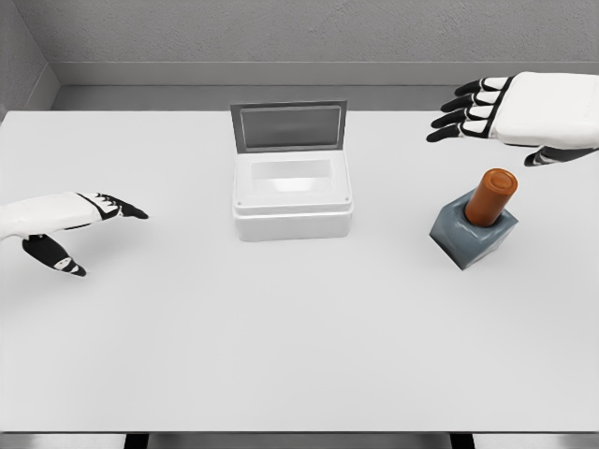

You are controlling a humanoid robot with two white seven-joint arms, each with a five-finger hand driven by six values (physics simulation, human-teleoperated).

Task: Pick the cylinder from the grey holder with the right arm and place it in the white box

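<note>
On the white desk (281, 346), the left hand (56, 220) rests at the left edge, its fingers relaxed and holding nothing. Further back on the right, the orange cylinder (491, 196) stands tilted in the grey holder (471, 236). The white box (292, 196) is in the middle, lid up. The right hand (515, 112) hovers beyond the cylinder, apart from it, its fingers (459, 112) spread and empty.

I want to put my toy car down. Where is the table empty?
The whole front of the table is bare, below the white box and grey holder. The strip between box and left hand is free too. It is tighter on the right, where the right hand hovers above the orange cylinder.
</note>
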